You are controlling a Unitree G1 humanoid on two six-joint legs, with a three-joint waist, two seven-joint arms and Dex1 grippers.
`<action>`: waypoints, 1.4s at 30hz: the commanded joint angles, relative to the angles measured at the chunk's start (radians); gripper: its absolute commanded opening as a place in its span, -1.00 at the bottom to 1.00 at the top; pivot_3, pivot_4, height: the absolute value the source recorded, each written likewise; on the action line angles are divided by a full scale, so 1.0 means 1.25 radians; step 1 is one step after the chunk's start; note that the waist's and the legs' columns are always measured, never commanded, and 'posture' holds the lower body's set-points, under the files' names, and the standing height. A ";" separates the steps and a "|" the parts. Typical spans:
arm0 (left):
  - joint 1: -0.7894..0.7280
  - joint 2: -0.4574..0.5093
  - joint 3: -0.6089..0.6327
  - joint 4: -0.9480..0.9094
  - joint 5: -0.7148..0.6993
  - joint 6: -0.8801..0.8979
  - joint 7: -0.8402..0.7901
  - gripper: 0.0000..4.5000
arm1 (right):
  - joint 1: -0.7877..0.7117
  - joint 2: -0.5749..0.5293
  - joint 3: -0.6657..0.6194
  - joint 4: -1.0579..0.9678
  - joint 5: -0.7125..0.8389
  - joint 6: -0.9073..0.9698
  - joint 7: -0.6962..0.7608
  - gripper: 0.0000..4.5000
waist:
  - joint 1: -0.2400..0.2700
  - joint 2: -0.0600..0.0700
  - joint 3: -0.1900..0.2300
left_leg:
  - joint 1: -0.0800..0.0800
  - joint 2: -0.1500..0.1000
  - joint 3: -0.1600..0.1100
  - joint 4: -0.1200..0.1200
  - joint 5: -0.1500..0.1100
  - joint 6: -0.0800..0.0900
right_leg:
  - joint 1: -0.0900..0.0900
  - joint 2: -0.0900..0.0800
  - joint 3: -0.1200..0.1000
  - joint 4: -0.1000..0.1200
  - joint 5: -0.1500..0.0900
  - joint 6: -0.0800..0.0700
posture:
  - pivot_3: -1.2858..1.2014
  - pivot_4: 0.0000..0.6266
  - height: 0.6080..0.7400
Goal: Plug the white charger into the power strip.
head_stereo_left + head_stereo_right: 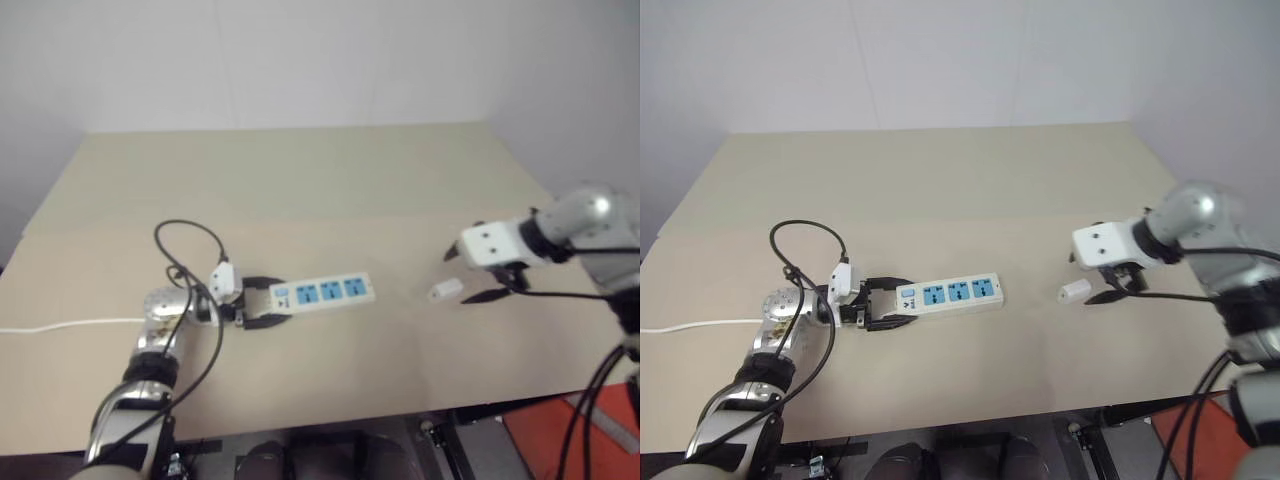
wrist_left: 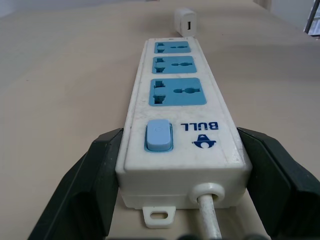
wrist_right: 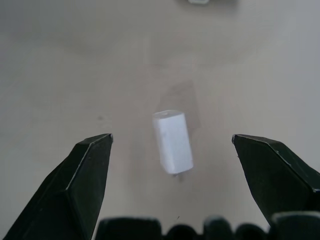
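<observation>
Well, the left gripper is clamped on the strip's switch end, mid-table. The right gripper gapes over the charger lying to the right (light, hard, probably slick); best pinched across its flat sides.

Bare bench surrounds the charger; the strip lies well apart at its 9 o'clock.

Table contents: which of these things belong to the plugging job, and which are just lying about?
Part of the job:
- white charger, lying on the table between the open right gripper jaws
- power strip, its switch end clamped by the left gripper

Just there:
- table
- black cable loop at the left wrist
</observation>
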 commanded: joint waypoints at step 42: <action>0.082 0.044 -0.026 -0.123 -0.042 0.054 0.052 0.44 | -0.180 0.201 0.125 0.386 -0.187 -0.299 0.025 1.00 | -0.011 0.003 0.001 | 0.003 0.002 0.005 -0.002 0.004 -0.007 | -0.001 0.001 -0.001 0.007 -0.001 -0.001 | 0.03 -0.52 1.00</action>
